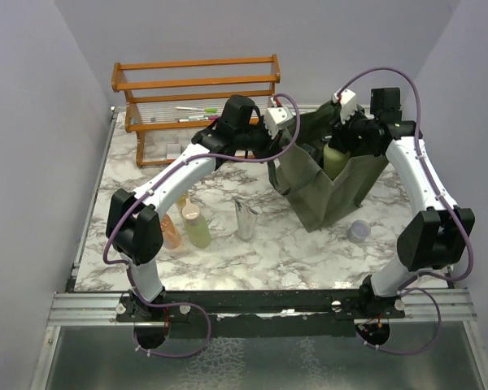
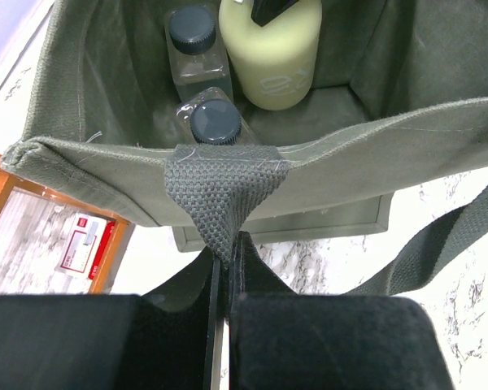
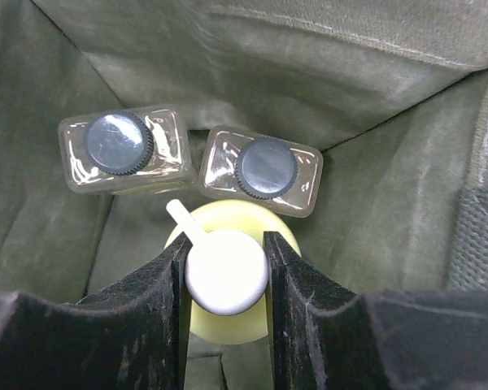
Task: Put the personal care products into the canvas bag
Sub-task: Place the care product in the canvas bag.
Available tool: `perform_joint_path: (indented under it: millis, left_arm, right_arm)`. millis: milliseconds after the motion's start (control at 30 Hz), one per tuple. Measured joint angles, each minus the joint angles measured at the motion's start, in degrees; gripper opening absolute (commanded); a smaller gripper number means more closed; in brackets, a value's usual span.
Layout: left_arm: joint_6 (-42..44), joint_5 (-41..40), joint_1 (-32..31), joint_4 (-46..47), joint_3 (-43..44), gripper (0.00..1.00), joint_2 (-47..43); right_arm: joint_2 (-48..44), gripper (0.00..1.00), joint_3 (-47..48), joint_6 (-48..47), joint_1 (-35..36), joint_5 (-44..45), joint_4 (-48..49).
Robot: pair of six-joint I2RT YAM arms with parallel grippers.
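**Pump bottle held inside the bag while the left claw pinched its strap**

The right gripper [image 3: 226, 253] reached down into the canvas bag [image 1: 333, 195]. Its two fingers [image 3: 142, 309] were clamped on the white pump head of a pale green pump bottle [image 3: 228, 325], one finger on each side. The bottle stood upright within the bag's walls, but I could not tell if its base touched the bag floor. Just beside it, two black-capped bottles [image 3: 118, 146] [image 3: 264, 171] stood side by side against the bag's wall, with their caps up.

The left gripper [image 2: 226, 264] was closed flat on the woven strap [image 2: 224, 195] sewn to the near rim of the bag, and the rim was drawn straight across the left wrist view.

The bag stood on the marble table [image 1: 309, 256], in front of the right arm. To its left, four products were outside it: an amber-orange bottle [image 1: 171, 231], a pale green bottle [image 1: 198, 227] just beside it, a yellowish-amber bottle behind them, and a silver tube [image 1: 246, 221] standing a little apart. A small lavender jar [image 1: 359, 231] sat near the bag's front corner. An orange wooden rack [image 1: 195, 81] stood at the far edge.
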Motion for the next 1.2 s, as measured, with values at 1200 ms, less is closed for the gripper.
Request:
perform_joint_path:
  millis: [1200]
  left_arm:
    - [2.6, -1.2, -1.1, -0.8, -0.2, 0.0, 0.0]
  right_arm:
    - [7.2, 0.12, -1.6, -12.4, -1.7, -5.7, -2.5]
